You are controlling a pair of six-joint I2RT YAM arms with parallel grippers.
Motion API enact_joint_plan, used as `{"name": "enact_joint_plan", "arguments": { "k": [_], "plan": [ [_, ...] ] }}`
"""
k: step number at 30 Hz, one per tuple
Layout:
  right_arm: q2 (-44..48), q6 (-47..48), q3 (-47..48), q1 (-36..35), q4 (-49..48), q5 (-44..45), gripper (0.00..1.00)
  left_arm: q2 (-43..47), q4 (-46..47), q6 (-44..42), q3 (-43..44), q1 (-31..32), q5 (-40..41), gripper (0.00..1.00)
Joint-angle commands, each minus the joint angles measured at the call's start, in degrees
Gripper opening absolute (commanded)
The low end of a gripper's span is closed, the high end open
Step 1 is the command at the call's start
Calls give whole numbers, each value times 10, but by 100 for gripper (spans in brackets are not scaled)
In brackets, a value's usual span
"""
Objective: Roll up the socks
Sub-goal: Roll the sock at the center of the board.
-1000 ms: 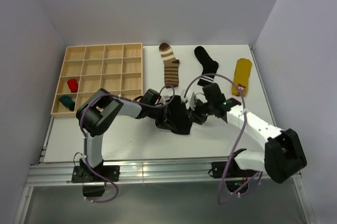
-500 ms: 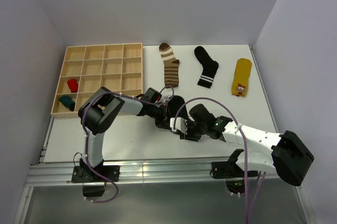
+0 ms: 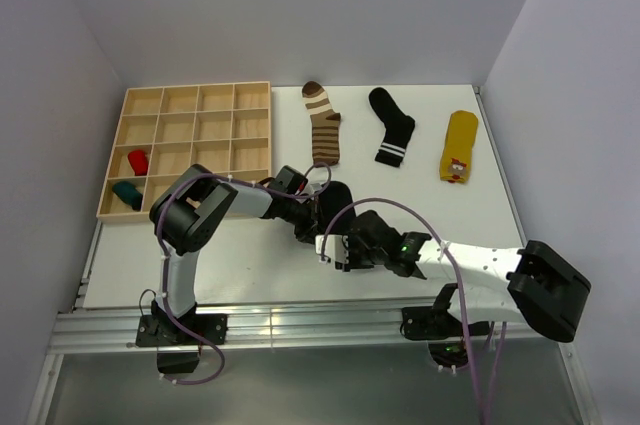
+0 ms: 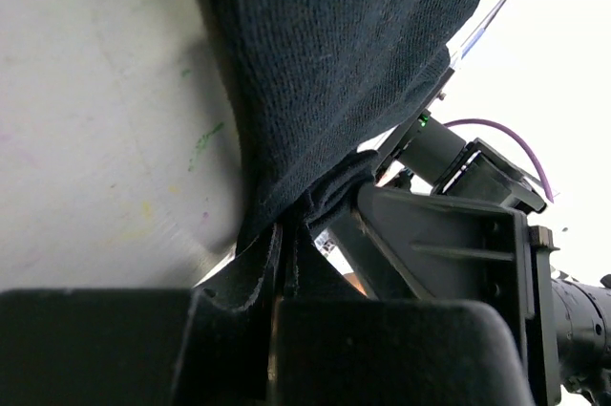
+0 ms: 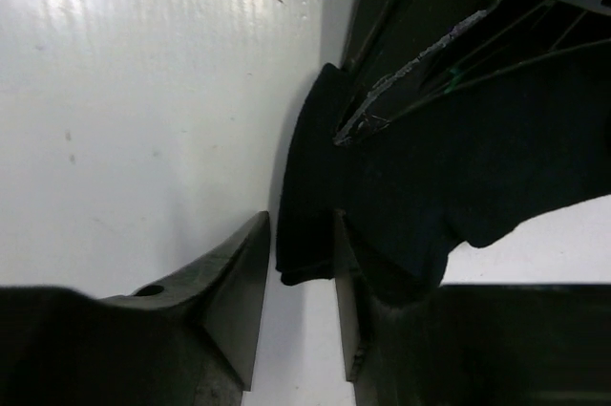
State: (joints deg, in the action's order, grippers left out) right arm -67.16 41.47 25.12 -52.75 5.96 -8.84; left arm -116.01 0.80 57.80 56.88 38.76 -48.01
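Right pincer (image 5: 301, 220) had swung in from the far socks, jaws apart astride the plain black sock (image 4: 334, 62) mid-desk (image 3: 240, 275). Left pincer (image 4: 282, 244) clamped its other edge. Rolling barely begun; brown-striped sock (image 3: 323, 125), white-cuffed sock (image 3: 393, 127) and yellow sock (image 3: 459, 145) lay flat.

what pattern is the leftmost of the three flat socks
The striped sock is brown and cream; top external view.

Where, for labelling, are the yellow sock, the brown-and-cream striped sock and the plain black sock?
yellow sock (image 3: 460, 143), top view, its middle.
brown-and-cream striped sock (image 3: 325, 135), top view, its middle stripes.
plain black sock (image 4: 334, 62), left wrist view, its hanging fabric.
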Motion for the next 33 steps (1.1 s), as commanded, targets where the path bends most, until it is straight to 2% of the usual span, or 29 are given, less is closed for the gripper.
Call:
{"name": "enact_joint_plan", "arguments": {
  "k": [1, 5, 8, 13, 17, 20, 26, 28, 29, 33],
  "plan": [
    [-9, 1, -11, -3, -48, 33, 35, -29, -39, -12, -2, 0, 37, 0],
    [-22, -6, -14, -1, -50, 37, 34, -28, -29, -15, -1, -1, 23, 0],
    [-18, -13, -11, 16, -31, 7, 34, -26, -36, -29, 4, -3, 26, 0],
    [-16, -16, 30, 81, 62, -99, 29, -6, -13, -46, 2, -12, 39, 16],
    [-61, 4, 84, 142, 156, -203, 28, 14, 1, -73, 16, -22, 65, 25],
    [-91, 20, 120, 177, 214, -247, 28, 25, 11, -91, 23, -24, 87, 32],
    [-178, 65, 192, 230, 323, -318, 27, 72, 68, -119, -13, -25, 156, 34],
    [-206, 77, 217, 245, 351, -343, 27, 83, 117, -113, -29, -26, 158, 34],
    [-211, 76, 222, 259, 352, -346, 27, 81, 126, -110, -34, -26, 157, 29],
    [-171, 48, 202, 269, 303, -320, 31, 54, 129, -100, -29, -26, 144, 22]
  ]
}}
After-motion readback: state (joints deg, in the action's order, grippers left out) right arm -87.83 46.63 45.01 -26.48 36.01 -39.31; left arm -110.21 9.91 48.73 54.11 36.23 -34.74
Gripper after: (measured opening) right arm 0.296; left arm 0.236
